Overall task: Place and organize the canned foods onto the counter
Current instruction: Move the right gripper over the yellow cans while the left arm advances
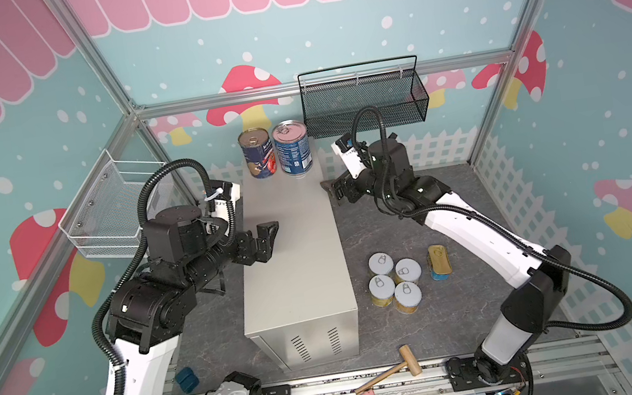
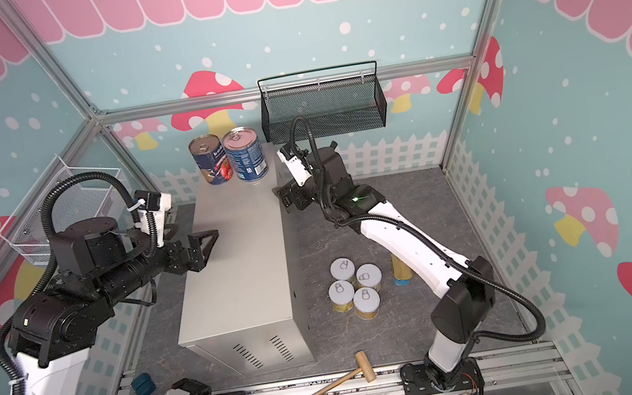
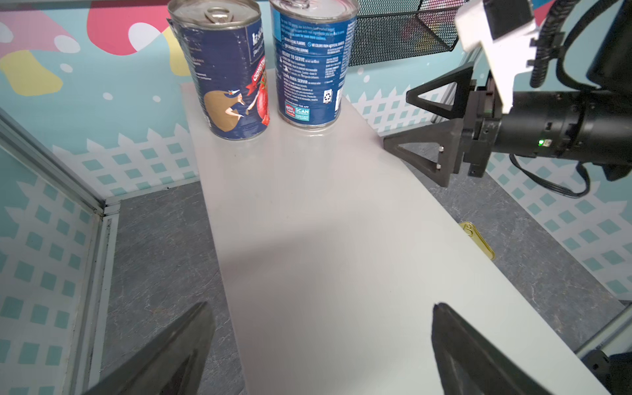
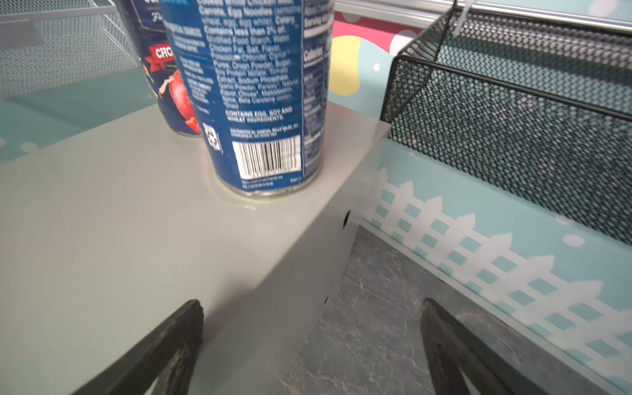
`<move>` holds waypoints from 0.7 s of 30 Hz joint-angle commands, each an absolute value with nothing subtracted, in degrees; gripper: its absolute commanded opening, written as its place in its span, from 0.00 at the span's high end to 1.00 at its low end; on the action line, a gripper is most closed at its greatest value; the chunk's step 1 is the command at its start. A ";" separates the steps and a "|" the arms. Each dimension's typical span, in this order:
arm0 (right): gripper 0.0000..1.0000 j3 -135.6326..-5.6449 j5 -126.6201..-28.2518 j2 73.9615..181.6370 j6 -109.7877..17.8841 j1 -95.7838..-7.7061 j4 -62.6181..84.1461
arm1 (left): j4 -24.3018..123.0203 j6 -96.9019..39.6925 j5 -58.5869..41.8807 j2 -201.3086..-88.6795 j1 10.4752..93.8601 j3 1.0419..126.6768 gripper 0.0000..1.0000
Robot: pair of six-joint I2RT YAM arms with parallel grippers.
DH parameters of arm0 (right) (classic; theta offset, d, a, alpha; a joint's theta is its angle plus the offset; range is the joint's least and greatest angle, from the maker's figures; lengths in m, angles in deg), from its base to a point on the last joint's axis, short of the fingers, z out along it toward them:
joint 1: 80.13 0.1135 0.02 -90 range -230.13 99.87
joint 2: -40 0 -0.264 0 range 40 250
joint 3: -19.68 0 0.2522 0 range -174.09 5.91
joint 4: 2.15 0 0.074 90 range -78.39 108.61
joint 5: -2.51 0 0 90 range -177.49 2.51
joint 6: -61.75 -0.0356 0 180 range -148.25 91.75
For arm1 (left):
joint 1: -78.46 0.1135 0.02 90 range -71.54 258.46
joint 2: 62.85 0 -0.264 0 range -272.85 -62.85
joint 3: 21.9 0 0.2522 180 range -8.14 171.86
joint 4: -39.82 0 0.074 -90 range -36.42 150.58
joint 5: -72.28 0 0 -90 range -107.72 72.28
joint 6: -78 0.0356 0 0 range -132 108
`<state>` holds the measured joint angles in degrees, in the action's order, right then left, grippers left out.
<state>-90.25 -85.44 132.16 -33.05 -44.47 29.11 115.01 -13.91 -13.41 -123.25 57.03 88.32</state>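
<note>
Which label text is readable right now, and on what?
"READY TO SERVE": soup can, left wrist view.
"BOX TOPS", "SCAN": same can.
"CONTAINS EGG, SOY AND WHEAT INGREDIENTS": same can, right wrist view.
Tomato can: wording cut off, unreadable.
Yellow-label cans, gold-topped tin: too small.

Lettering on two tall cans
The tall blue-label metal can (image 3: 313,65) reads "READY TO SERVE", "BOX TOPS", "SCAN" and "CONTAINS EGG, SOY AND WHEAT INGREDIENTS". The red ribbon lettering on the tall navy tomato-picture metal can (image 3: 232,75) is only partly legible.

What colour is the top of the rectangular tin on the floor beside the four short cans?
Gold; the rectangular tin shows it best in a top view.
</note>
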 commanded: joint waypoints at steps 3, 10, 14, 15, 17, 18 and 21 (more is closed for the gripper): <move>0.01 -78.67 -90.63 123.16 -34.63 -46.62 31.74 | 115.58 -13.74 -1.70 -123.43 56.32 88.74 0.01; 0.01 -60.25 -92.21 109.52 -39.83 -49.75 33.97 | 117.23 -13.76 -4.27 -127.17 45.97 90.26 0.01; 0.01 -53.12 -93.40 103.71 -42.77 -50.42 37.45 | 117.21 -14.17 -7.54 -128.88 40.41 91.22 0.01; 0.01 -51.77 -93.73 102.77 -43.59 -50.47 38.56 | 117.30 -14.28 -8.17 -129.22 39.57 91.41 0.01; 0.01 -48.89 -95.08 101.13 -45.84 -50.84 41.05 | 117.21 -14.54 -9.14 -129.97 37.63 91.69 0.01; 0.02 -47.62 -95.56 100.49 -46.61 -51.07 41.82 | 117.13 -14.70 -9.65 -130.23 36.66 91.70 0.01; 0.02 -42.99 -94.51 98.25 -48.47 -52.19 42.39 | 116.17 -15.40 -11.32 -130.61 34.00 91.43 0.01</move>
<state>-46.01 -93.88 99.72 -44.74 -51.33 39.32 116.08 -14.85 -8.80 -130.47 35.69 90.14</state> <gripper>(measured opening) 0.979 0.992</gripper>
